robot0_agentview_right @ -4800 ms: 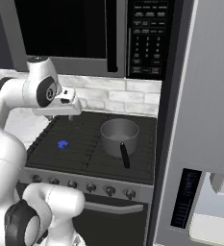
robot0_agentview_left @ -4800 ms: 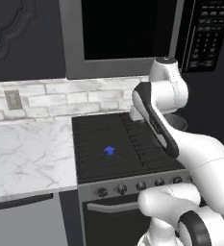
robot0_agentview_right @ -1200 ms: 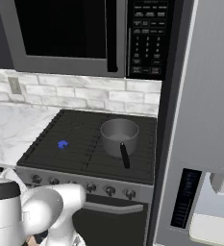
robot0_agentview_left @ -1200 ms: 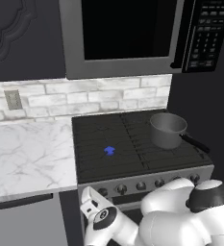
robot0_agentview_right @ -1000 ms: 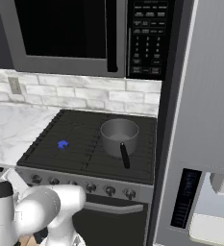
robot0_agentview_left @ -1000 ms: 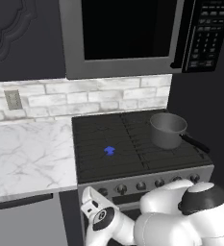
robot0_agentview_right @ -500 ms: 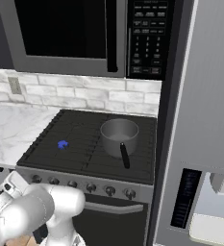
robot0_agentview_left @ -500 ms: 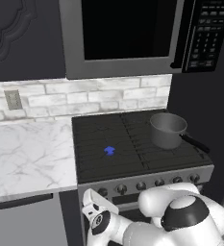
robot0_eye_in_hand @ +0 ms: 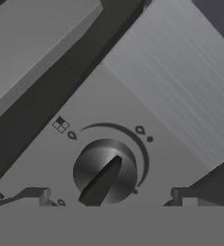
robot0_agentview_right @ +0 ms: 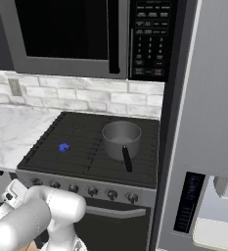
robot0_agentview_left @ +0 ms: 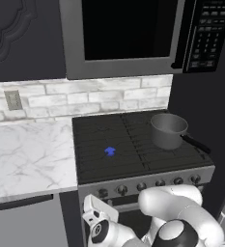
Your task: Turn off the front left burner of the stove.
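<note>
1. On the near left of the stove (robot0_agentview_left: 147, 170), a blue flame at the front left burner (robot0_agentview_left: 110, 151); ridged black cast-iron grate, brushed steel front.
2. Straight ahead of the hand, a dark round knob (robot0_eye_in_hand: 105, 171) with a raised bar pointer, centred between the fingertips.
3. Gripper (robot0_eye_in_hand: 108, 192) spread wide, clamped on nothing, apparently just short of the knob.
4. Risk: smooth domed knob, so a slipping grip if closed off the bar.
5. Risk: wrong knob in the row, leaving the flame lit near the grey metal saucepan (robot0_agentview_right: 121, 139).
</note>
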{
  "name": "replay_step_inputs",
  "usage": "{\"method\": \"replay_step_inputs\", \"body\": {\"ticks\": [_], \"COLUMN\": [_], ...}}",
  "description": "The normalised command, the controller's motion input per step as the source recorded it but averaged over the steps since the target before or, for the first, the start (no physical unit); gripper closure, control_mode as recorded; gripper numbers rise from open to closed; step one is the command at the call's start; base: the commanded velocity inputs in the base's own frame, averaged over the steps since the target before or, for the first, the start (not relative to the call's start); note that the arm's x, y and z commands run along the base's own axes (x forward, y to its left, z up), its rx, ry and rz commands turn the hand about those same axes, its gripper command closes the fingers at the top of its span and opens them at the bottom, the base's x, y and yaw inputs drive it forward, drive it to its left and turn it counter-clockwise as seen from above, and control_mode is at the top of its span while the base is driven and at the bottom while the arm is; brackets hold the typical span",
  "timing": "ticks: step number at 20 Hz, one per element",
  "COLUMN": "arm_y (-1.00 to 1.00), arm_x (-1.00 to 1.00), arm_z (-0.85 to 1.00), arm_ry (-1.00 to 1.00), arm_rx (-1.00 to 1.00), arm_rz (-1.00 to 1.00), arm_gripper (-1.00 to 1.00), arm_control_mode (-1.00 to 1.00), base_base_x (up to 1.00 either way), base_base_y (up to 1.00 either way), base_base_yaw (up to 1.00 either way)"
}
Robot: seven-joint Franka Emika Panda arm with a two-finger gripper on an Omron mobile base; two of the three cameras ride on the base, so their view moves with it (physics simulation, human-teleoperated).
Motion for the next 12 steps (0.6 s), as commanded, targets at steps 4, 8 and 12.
{"method": "replay_step_inputs", "body": {"ticks": [4,8,12], "arm_y": [0.0,0.0,0.0], "arm_x": [0.11,0.08,0.01], "arm_z": [-0.03,-0.06,-0.06], "arm_ry": [-0.08,-0.05,-0.06], "arm_rx": [0.0,0.0,0.0], "arm_rz": [0.0,0.0,0.0], "arm_gripper": [-1.0,-1.0,-1.0], "arm_control_mode": [-1.0,-1.0,-1.0], "base_base_x": [0.0,0.0,0.0], "base_base_y": [0.0,0.0,0.0], "base_base_yaw": [0.0,0.0,0.0]}}
